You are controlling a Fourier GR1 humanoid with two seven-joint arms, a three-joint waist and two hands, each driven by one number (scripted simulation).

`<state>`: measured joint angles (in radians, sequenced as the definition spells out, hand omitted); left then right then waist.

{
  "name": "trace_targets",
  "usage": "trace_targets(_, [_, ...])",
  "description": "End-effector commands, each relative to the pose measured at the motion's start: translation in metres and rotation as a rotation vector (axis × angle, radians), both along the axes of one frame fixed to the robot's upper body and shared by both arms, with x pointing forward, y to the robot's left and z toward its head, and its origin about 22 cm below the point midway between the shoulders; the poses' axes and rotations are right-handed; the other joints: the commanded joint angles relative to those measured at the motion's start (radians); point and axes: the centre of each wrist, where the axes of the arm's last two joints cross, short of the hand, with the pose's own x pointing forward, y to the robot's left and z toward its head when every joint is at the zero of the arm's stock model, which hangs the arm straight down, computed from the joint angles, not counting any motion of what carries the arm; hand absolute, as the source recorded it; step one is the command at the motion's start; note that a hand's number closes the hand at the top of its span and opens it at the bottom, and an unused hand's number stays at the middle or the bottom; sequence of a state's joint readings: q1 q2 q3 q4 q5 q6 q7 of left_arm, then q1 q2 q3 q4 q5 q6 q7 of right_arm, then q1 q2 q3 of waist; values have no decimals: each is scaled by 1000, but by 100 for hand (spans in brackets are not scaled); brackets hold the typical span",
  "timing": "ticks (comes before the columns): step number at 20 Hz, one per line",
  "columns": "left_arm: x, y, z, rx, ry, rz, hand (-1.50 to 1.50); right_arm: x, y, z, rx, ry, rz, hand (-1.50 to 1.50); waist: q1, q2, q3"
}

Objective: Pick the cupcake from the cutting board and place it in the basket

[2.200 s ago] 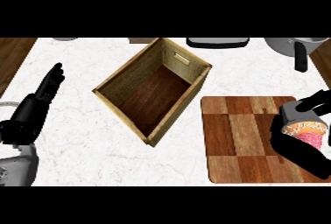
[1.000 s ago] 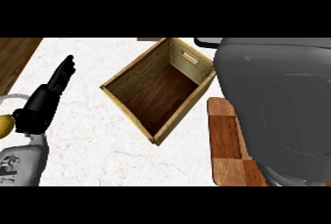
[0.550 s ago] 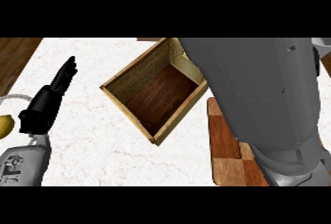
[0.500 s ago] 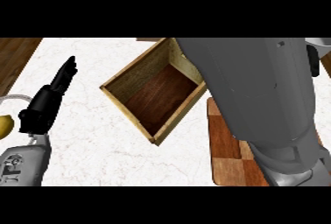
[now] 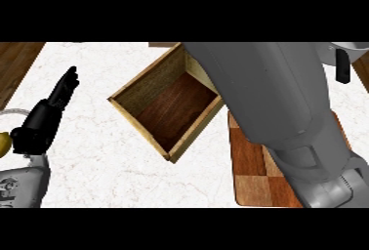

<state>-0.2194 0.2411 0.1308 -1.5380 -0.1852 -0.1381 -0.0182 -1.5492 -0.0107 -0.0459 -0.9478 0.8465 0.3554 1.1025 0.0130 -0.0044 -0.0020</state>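
Note:
The wooden basket (image 5: 144, 89) sits tilted at the counter's middle, and its brown floor shows nothing inside. My right forearm (image 5: 281, 107) fills the right half of the view, stretching up and left over the basket's far corner. It hides my right hand and the cupcake. A strip of the checkered cutting board (image 5: 251, 166) shows under that arm at the lower right. My left hand (image 5: 45, 119) rests open at the left edge, fingers straight and pointing up.
A yellow object (image 5: 4, 142) peeks in at the left edge beside my left hand. Dark wood flooring (image 5: 16, 63) borders the white counter at the upper left. A black handle (image 5: 341, 66) hangs at the upper right.
My right forearm has swung up from the cutting board and leftward across the basket's far side. The view has shifted slightly. The left hand has stayed put.

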Motion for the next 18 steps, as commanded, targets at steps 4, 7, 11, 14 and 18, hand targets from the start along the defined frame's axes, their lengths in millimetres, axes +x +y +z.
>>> trace_targets(4, [4,-2,1,-5,1,5,0,7,-1,9,29,190,-64,-150,-8,2,1])
trace_targets(7, [10,-18,10,-12,-2,3,0,-2,3,5,117,156,-56,-150,-5,-1,1])
trace_targets(11, [1,-12,0,-20,2,22,0,-3,-6,14,265,-3,-69,-150,-8,1,2])
trace_targets(14, [2,-3,4,7,-11,9,0,-12,-15,33,438,-138,-123,-150,-9,1,2])
trace_targets(18, [-6,3,6,-3,-1,12,0,-8,-57,43,548,-322,-284,-150,-14,-5,2])
